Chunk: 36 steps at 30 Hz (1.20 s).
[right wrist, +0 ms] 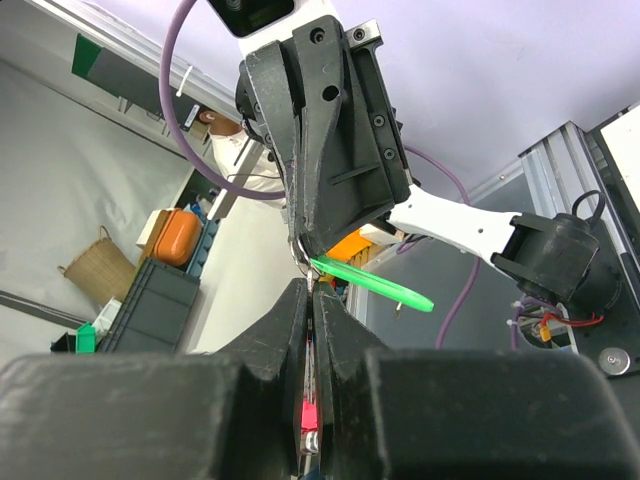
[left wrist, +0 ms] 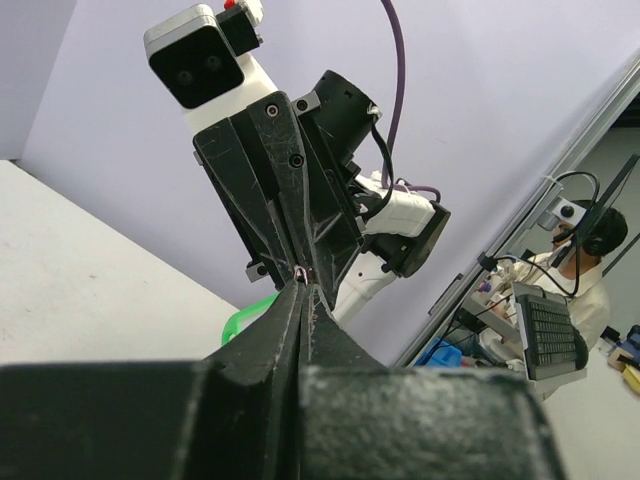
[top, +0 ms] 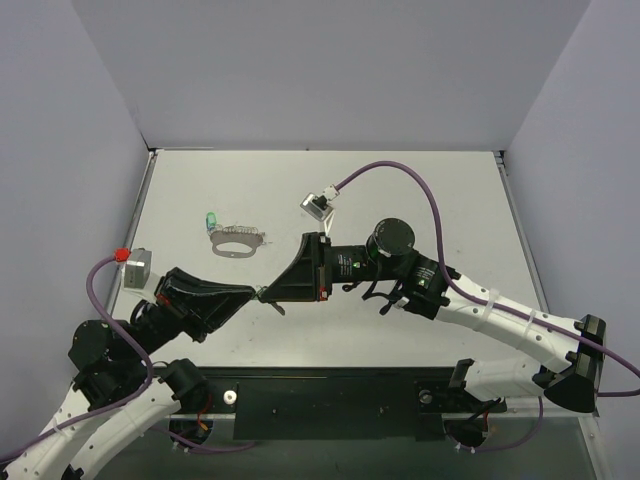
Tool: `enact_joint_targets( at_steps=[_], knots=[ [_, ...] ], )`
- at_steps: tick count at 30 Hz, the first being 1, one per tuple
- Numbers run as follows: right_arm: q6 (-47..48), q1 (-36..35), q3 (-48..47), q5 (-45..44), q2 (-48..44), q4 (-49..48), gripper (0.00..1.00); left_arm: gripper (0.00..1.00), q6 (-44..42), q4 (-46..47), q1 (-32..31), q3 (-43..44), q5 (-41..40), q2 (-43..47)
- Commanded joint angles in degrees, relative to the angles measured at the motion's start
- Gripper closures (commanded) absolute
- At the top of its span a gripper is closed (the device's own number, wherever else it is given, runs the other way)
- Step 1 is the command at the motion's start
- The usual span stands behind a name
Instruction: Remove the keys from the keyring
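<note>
Just ahead of the arm bases, the left end effector (top: pixel 262 292) and right end effector (top: pixel 273 293) meet tip to tip over the surface (top: pixel 420 190). Each is pressed together, with a green key (right wrist: pixel 370 285) and a small wire loop (left wrist: pixel 303 270) at the junction. I cannot tell which grips which. Best to draw them apart slowly and straight, without twisting. Farther back lies the keyring (top: pixel 237 243), with a second green key (top: pixel 211 219) at its left end.
</note>
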State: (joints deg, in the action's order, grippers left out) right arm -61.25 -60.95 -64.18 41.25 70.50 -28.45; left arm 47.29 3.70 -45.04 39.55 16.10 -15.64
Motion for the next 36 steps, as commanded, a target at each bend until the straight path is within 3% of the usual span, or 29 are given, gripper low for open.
enact_joint_targets(
  at_steps=[1, 14, 36],
  knots=[
    [1.49, -0.40, -2.26, 0.93, -0.01, -2.49, 1.00, 1.00, -0.27, 3.24, -0.14, -0.18, 1.22, -1.50],
    [4.39, -0.22, -2.97, -1.00, -0.63, 3.92, 1.00, 1.00, -7.56, -11.52, -0.23, 5.62, 1.57, -2.12],
    [8.34, 1.09, -4.19, -2.58, -2.74, 12.01, 1.00, 1.00, -15.82, -25.32, -0.14, 7.91, 4.29, -4.84]
  ],
)
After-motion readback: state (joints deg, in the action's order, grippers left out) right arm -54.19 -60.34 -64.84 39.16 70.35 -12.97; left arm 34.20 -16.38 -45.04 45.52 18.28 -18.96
